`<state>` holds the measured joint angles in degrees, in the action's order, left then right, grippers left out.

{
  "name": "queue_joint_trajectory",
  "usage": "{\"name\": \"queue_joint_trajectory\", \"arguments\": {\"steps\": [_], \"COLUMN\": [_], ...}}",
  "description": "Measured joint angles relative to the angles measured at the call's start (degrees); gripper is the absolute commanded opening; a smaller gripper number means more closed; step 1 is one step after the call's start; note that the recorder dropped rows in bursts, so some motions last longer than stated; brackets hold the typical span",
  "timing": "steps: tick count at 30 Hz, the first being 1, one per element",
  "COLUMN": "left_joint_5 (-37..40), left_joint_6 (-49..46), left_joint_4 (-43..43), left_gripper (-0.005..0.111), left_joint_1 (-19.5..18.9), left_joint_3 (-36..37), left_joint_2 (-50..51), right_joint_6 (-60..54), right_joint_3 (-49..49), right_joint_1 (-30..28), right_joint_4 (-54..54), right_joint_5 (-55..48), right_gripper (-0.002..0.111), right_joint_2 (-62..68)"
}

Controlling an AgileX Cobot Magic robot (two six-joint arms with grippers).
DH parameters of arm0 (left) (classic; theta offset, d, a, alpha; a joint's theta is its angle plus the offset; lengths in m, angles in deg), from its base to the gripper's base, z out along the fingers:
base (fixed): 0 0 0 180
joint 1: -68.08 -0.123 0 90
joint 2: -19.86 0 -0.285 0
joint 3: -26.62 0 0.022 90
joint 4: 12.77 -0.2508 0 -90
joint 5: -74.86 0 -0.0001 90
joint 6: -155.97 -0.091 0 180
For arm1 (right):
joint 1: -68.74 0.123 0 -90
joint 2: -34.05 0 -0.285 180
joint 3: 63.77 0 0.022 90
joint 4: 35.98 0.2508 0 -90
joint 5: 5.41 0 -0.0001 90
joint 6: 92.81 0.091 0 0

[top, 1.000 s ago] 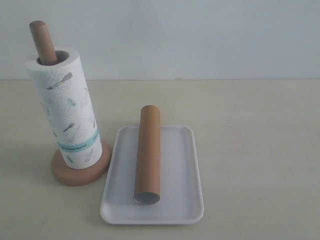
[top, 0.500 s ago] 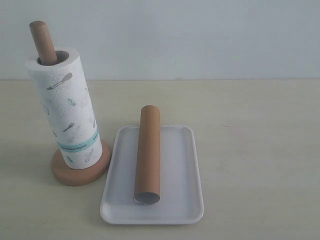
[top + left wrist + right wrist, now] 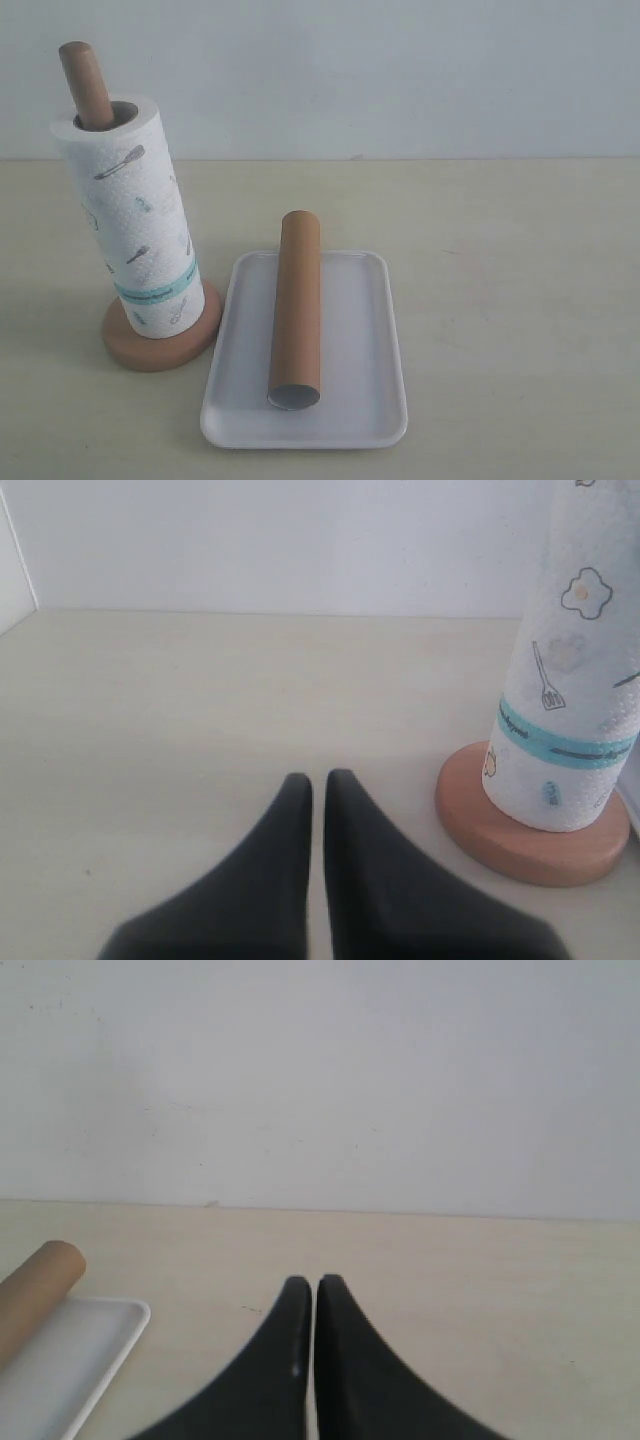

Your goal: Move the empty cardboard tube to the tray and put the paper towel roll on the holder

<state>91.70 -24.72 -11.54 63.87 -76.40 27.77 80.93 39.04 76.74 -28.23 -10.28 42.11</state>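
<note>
Nothing has moved: the cardboard tube [image 3: 296, 310] lies twelve-to-six in the white tray [image 3: 370, 340], and the paper towel roll [image 3: 135, 230] stands on the wooden holder [image 3: 160, 352] at the tray's nine o'clock. Empty, the left gripper [image 3: 318, 780] and right gripper [image 3: 315, 1282] are pressed together. The tube looks light and crushable, best gripped gently at mid-length.

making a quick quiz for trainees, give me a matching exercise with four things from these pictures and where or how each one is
Things:
1 paper towel roll
2 empty cardboard tube
3 holder
4 left gripper

States:
A lying lengthwise in the tray
B shut, holding nothing
C upright, slid over a wooden pole
D round base left of the tray, pole tip sticking out on top

Pairs: 1-C, 2-A, 3-D, 4-B
</note>
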Motion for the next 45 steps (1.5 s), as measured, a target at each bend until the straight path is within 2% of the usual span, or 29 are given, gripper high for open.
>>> {"name": "queue_joint_trajectory", "arguments": {"steps": [15, 28, 34, 45], "left_joint_5": [0.0, 0.0, 0.0, 0.0], "left_joint_6": [0.0, 0.0, 0.0, 0.0], "left_joint_4": [0.0, 0.0, 0.0, 0.0], "left_gripper": [0.004, 0.004, 0.004, 0.004], "left_joint_1": [0.0, 0.0, 0.0, 0.0], "left_joint_3": [0.0, 0.0, 0.0, 0.0], "left_joint_2": [0.0, 0.0, 0.0, 0.0], "right_joint_6": [0.9, 1.4, 1.2, 1.6], "right_joint_3": [0.0, 0.0, 0.0, 0.0], "right_joint_1": [0.0, -0.1, -6.6, -7.3], "right_joint_4": [0.3, -0.5, -0.5, -0.4], "right_joint_5": [-13.4, -14.1, -14.2, -14.3], "right_gripper": [0.001, 0.001, 0.001, 0.001], "right_joint_2": [0.0, 0.0, 0.0, 0.0]}}
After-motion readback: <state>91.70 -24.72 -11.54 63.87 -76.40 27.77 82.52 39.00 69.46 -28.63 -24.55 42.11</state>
